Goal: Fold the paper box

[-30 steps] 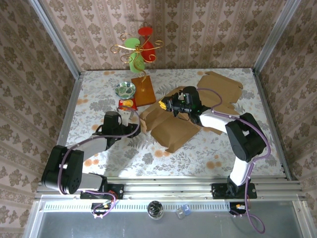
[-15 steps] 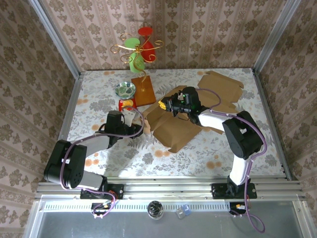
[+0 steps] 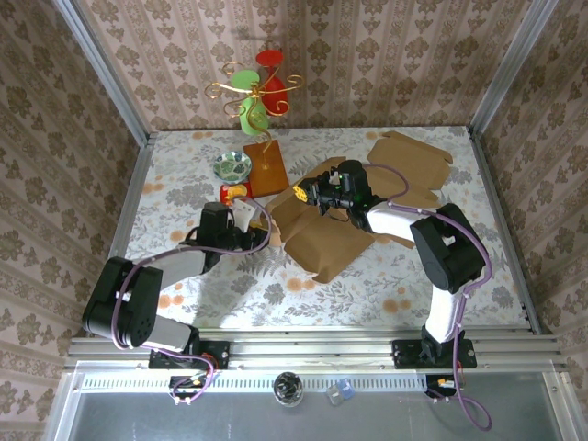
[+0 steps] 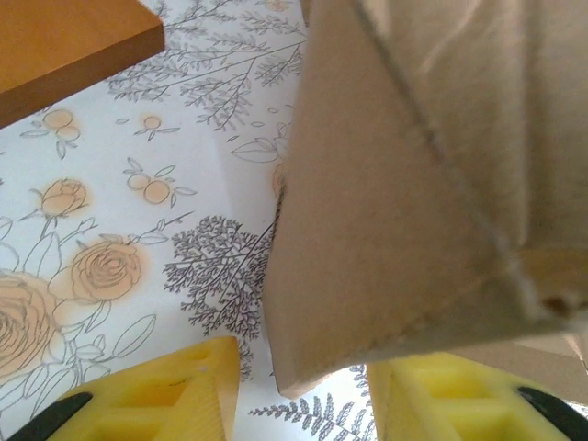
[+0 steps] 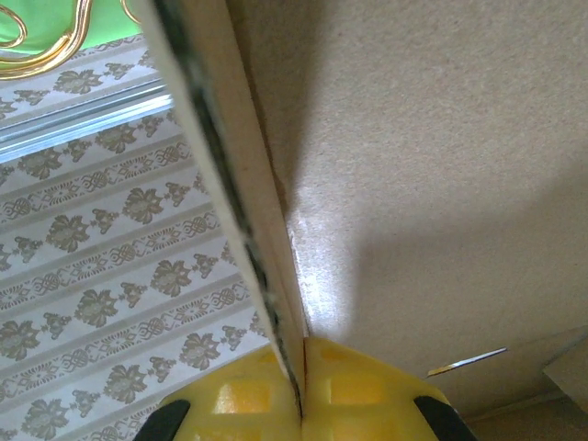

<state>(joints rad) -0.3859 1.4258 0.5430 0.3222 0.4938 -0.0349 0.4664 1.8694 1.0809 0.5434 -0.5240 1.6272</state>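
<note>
The brown paper box lies partly unfolded on the flowered table, with flaps raised round its middle. My right gripper is at the box's upper left and is shut on a raised flap. In the right wrist view the yellow fingers pinch the flap's thin edge. My left gripper is at the box's left side and stands open. In the left wrist view a flap corner hangs between the yellow fingers, which do not press on it.
A wooden board lies just behind the left gripper. A small patterned bowl and a red and yellow item sit left of it. A gold wire stand with green and red discs rises at the back.
My left gripper has moved slightly right, at the box's left flap. The right gripper has kept its hold and hardly moved.
</note>
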